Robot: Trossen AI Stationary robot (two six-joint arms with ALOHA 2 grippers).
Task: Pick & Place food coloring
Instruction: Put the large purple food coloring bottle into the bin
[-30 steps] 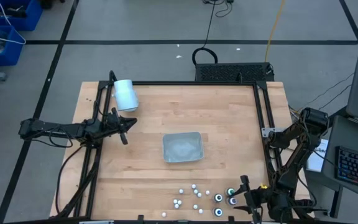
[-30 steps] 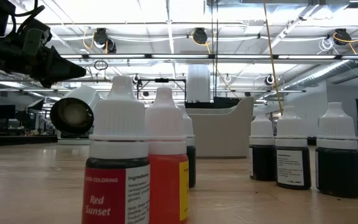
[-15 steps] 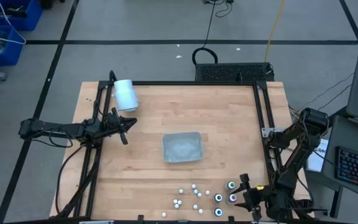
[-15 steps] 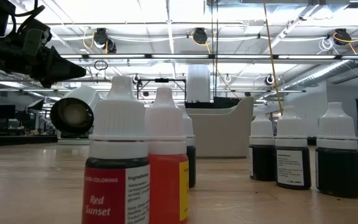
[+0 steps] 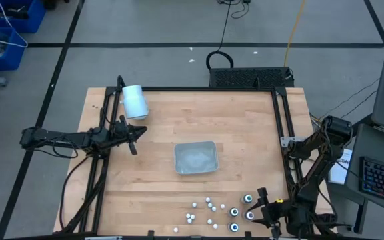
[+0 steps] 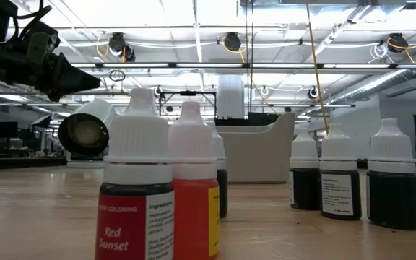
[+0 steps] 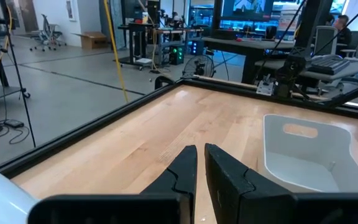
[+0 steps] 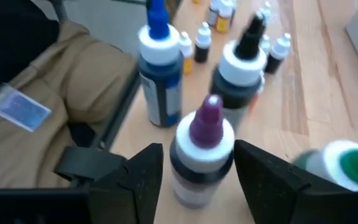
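Food coloring bottles (image 5: 212, 212), tiny with white caps, stand scattered near the front edge of the light wooden counter (image 5: 245, 133), just to the left of the right end effector (image 5: 264, 212). Four bigger dark bottles with pale ringed tops (image 5: 235, 212) stand closest to it. In the right wrist view its two dark fingers (image 8: 143, 174) are spread wide on either side of a bottle with a purple tip and white collar (image 8: 202, 149); no contact with the bottle is visible. Just beyond that one stand a blue-tipped bottle (image 8: 159, 68) and a black-tipped bottle (image 8: 241, 65), with small bottles farther off and a green-capped one (image 8: 347, 163) off to one side.

The left end effector (image 5: 133, 137) hangs over the counter's left side, well apart from the bottles, its fingers (image 7: 185, 171) nearly closed with a thin gap and nothing between them. A grey rectangular tray (image 5: 195, 158) lies ahead of it toward the counter's middle, and a large white cylinder (image 5: 135, 101) lies near the far left corner.

In the low view, a "Red Sunset" bottle (image 6: 136, 195) and an orange bottle (image 6: 192, 195) stand nearest.
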